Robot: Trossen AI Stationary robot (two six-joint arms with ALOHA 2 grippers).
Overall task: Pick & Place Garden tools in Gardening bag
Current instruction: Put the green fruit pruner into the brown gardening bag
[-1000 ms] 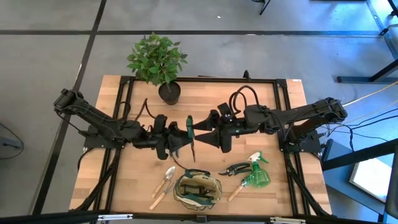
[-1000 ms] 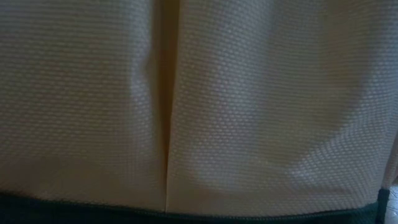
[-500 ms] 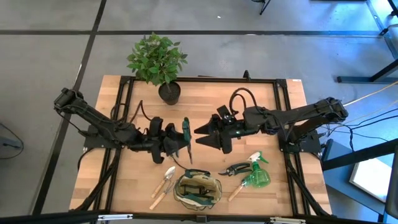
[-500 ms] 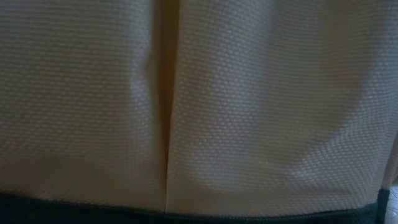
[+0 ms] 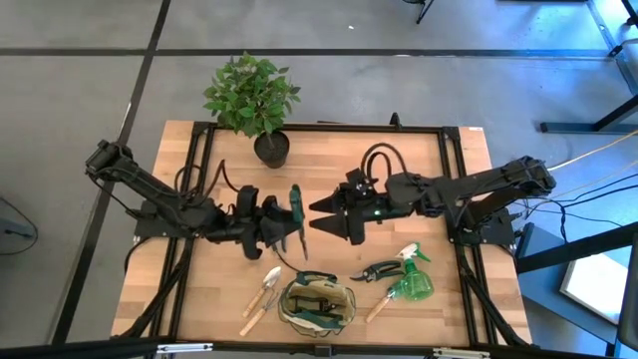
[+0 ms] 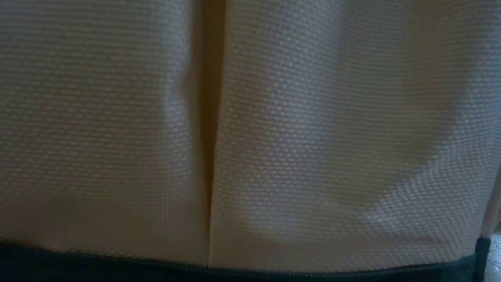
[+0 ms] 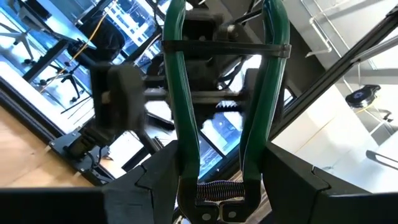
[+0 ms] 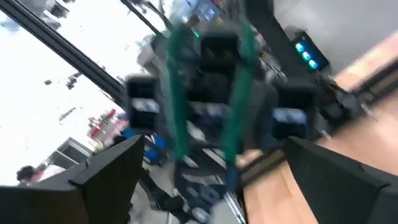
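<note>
**Green-handled shears held at mid-table; bag at lower centre**

Near the centre of the high view, the left gripper (image 5: 282, 225) is clamped on a pair of green-handled shears (image 5: 296, 211), which stand roughly upright in the frame between the two arms. From the left wrist view, the shears (image 7: 224, 99) show two green handles joined by a dark strap, with a coil spring low between the gripper's fingers (image 7: 155, 180).

Just right of the shears, the right gripper (image 5: 321, 213) faces them with its jaws spread wide and nothing between them; it is near the tool, and contact cannot be confirmed.

At lower centre, the gardening bag (image 5: 317, 305) sits on the wooden table (image 5: 449, 160). Left of the bag lie two wooden-handled trowels (image 5: 263, 295). Right of it lie dark-handled pruners (image 5: 376, 270) and the green spray bottle (image 5: 409, 282).

At upper left of the table stands a potted plant (image 5: 252, 100).

Tan fabric (image 6: 313, 133) fills the low view.
</note>
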